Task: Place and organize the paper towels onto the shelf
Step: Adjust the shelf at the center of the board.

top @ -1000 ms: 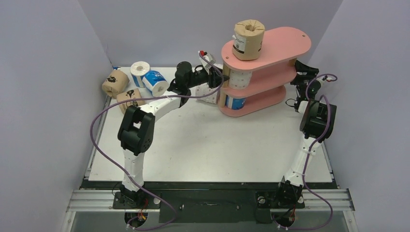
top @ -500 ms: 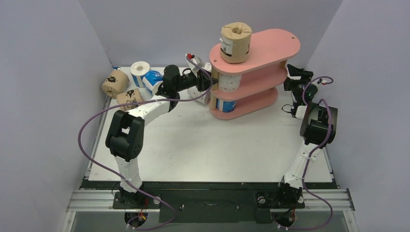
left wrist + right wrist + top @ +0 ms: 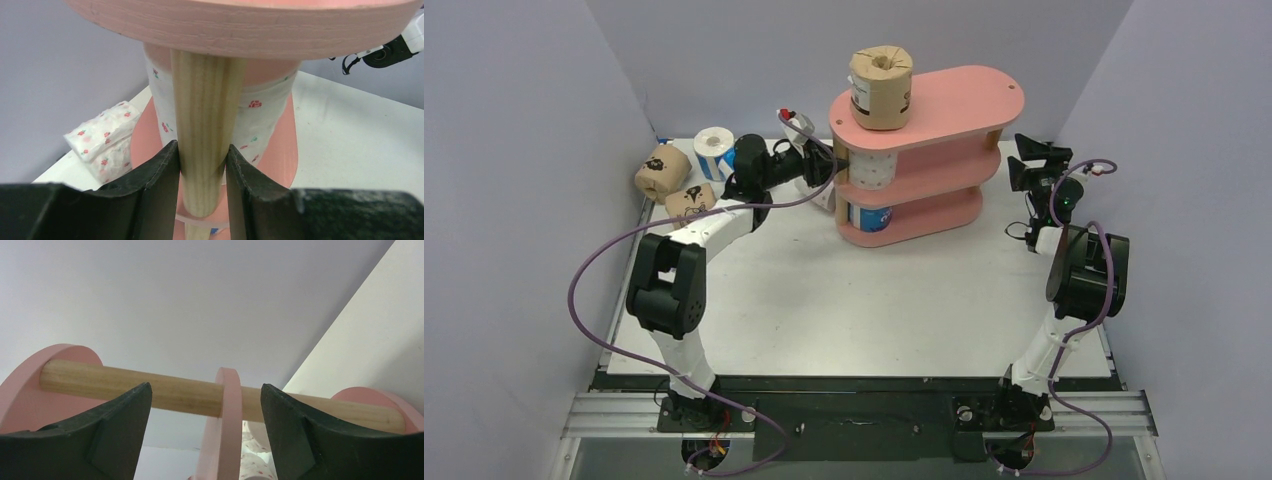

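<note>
even diffuse light, soft shadows

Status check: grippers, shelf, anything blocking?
Left gripper shut on shelf's wooden post. Right gripper open at the right-end post, not gripping. One roll per tier, brown roll on top. Loose rolls left of shelf, none blocking.

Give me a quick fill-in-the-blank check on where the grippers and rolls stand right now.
1. The left gripper is shut on a wooden ____ at the end of the shelf.
2. The right gripper is ____, with nothing held between its jaws.
3. The brown roll stands on the ____ tier.
4. The blue roll sits on the ____ tier.
Missing words: post; open; top; bottom.
</note>
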`<state>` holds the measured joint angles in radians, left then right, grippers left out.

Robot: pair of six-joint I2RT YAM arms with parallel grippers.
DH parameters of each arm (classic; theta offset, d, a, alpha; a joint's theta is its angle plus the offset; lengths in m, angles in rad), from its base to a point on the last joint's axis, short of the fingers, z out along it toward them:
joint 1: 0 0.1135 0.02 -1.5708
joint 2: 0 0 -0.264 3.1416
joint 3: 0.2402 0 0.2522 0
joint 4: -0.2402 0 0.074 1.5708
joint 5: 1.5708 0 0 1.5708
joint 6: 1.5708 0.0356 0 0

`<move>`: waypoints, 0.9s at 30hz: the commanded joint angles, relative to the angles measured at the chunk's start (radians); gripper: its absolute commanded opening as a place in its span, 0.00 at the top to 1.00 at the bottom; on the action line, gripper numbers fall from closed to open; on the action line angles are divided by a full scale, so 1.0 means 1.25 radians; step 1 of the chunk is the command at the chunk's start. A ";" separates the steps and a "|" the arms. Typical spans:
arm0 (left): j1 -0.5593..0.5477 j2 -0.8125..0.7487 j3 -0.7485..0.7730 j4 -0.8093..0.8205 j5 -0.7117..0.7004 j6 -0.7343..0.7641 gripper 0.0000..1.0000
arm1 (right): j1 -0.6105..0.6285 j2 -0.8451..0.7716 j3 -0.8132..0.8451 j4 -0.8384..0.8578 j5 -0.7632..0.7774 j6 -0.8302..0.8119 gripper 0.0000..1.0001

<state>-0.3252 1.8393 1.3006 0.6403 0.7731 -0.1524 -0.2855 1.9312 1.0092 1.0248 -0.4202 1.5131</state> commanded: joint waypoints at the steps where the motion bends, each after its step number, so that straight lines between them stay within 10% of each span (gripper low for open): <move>1: 0.049 0.010 0.040 -0.013 -0.066 -0.036 1.00 | 0.004 -0.032 0.009 0.052 0.010 -0.028 0.26; 14: 0.049 0.091 0.108 -0.010 -0.091 -0.056 0.97 | 0.009 0.125 0.293 -0.046 0.016 -0.047 0.45; 27: 0.030 0.193 0.220 -0.001 -0.088 -0.090 0.96 | 0.007 0.117 0.163 0.106 0.053 0.012 0.41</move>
<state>-0.2737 2.0373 1.5333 0.6613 0.7170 -0.2081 -0.2798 2.1235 1.2839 1.0183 -0.3912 1.5055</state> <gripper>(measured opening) 0.310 0.576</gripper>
